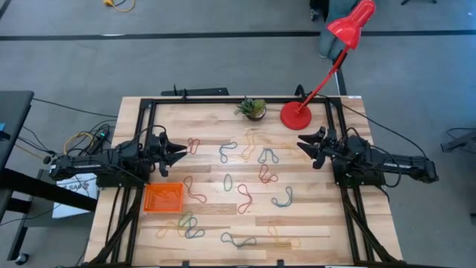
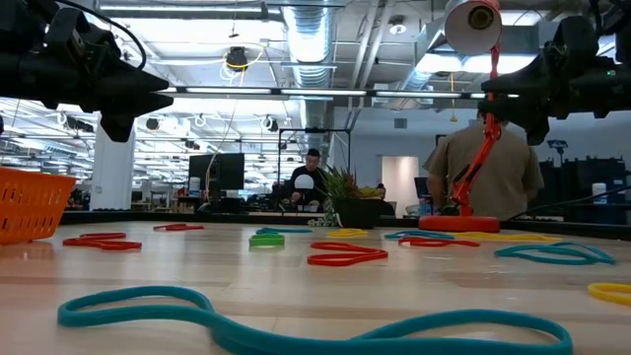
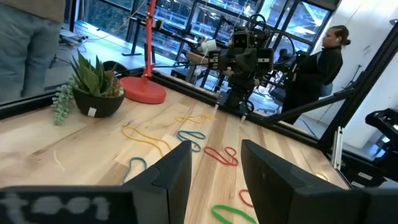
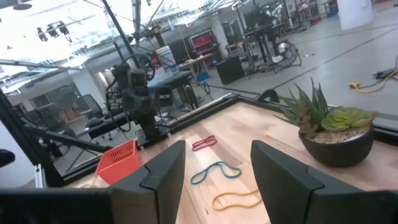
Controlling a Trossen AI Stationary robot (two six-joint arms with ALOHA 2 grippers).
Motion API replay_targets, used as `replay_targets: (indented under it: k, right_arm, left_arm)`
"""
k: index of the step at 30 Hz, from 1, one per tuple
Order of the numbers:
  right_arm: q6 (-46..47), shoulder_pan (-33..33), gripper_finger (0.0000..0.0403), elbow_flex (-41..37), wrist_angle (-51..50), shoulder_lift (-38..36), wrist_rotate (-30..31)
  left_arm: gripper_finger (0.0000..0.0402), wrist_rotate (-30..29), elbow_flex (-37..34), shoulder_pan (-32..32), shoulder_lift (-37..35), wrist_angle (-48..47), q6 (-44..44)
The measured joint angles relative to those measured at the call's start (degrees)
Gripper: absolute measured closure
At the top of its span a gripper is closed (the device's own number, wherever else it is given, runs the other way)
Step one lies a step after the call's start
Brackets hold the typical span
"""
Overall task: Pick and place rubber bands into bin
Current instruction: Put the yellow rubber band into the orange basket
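Both arms are hovering above the bench [image 1: 312, 223], left pincer [image 1: 181, 151] and right pincer [image 1: 303, 142] each spread open and empty, as rubber bands [image 1: 245, 195] lie scattered beside the orange bin [image 1: 163, 197]; pinching one loop low, clear of its neighbours, looks wisest.

Robotics lab in an open industrial hall.

A wood table [image 1: 223, 223] in a black frame [image 1: 141, 108] stands on grey floor, with an arm clamped at each side and cables [image 1: 82, 138] trailing off the left edge. Beyond it, the low view shows exposed ducts [image 2: 306, 39], pipes and strip lights on a bare ceiling, glass partitions and monitors [image 2: 217, 170]. The wrist views show more rigs and equipment racks [image 4: 202, 43] across a concrete floor. A person [image 2: 488, 168] stands near the table, another [image 2: 311, 177] sits farther back, and a third [image 3: 320, 65] stands beside the frame.
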Motion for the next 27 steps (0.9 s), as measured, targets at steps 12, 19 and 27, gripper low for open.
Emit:
replay_targets:
  k: [12, 19, 27]
  right_arm:
    - [-1.5, 0.0, 0.0227, 0.0, -0.5, 0.0, 0.1]
    - [-3.7, 0.0, 0.0225, 0.0, 2.7, 0.0, 3.1]
    - [4.8, 0.1, 0.0226, 0.0, 9.1, 0.0, 3.0]
  left_arm:
    - [0.0272, -0.1, 0.0, 0.0, 0.0, 0.0, 1.7]
    - [0.0272, -0.9, 0.0, 0.0, 0.0, 0.1, 1.8]
    - [0.0272, -1.1, 0.0, 0.0, 0.0, 0.2, 1.8]
